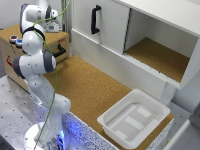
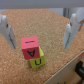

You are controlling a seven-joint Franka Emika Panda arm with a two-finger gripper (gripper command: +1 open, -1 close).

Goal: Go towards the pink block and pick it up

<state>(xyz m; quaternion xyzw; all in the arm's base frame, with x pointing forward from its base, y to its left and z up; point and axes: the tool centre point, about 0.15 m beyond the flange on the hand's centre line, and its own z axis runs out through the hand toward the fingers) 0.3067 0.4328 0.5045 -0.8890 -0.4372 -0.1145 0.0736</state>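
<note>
Pincer spread above cubic pink block.

Yellow block (seemingly touching) beneath

this looks like a robotics lab set up as a mock room rather than a real home. the white robot arm is bolted to a perforated metal table of the kind used for lab mounts, and a green cable runs loose down its side. beside it sits a plain white cabinet with a black handle and an open cork-lined compartment, standing on a cork-covered worktop. a white plastic bin rests on the cork, and a wooden drawer box stands behind the arm. lettered toy blocks lie on the cork.
</note>
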